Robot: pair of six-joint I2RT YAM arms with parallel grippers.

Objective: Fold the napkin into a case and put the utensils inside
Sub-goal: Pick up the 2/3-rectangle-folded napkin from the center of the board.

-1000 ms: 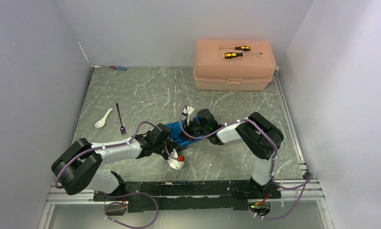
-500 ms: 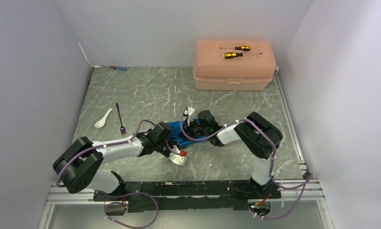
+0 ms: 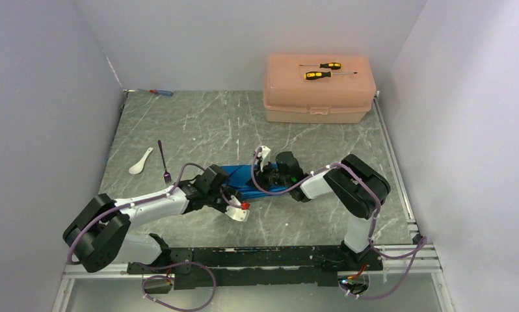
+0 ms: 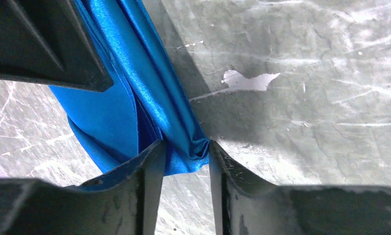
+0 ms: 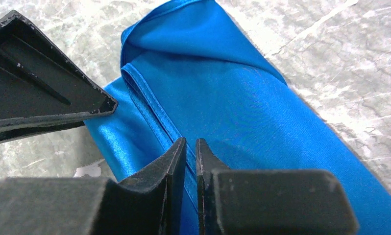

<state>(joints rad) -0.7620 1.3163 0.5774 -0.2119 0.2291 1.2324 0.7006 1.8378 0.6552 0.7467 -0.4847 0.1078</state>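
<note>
**Operator:** Finger state?
**Technician:** The left fingers (image 4: 134,196) pinch the napkin (image 4: 130,73) at its folded corner. The right fingers (image 5: 154,186) stand a slit apart on its hem; grip unclear.
**Operator:** Risk?
**Technician:** A tug from either side probably undoes the fold.
**Operator:** Containers?
**Technician:** No utensil is in the napkin; fork (image 3: 164,162) and spoon (image 3: 140,162) lie left of it. The box (image 3: 319,91) beyond it is closed.

Your napkin (image 3: 239,177) folded, utensils outside it.
Glossy blue cloth lies in a narrow layered strip; purple fork (image 3: 163,162) and white spoon (image 3: 140,162) rest side by side well to its left.
</note>
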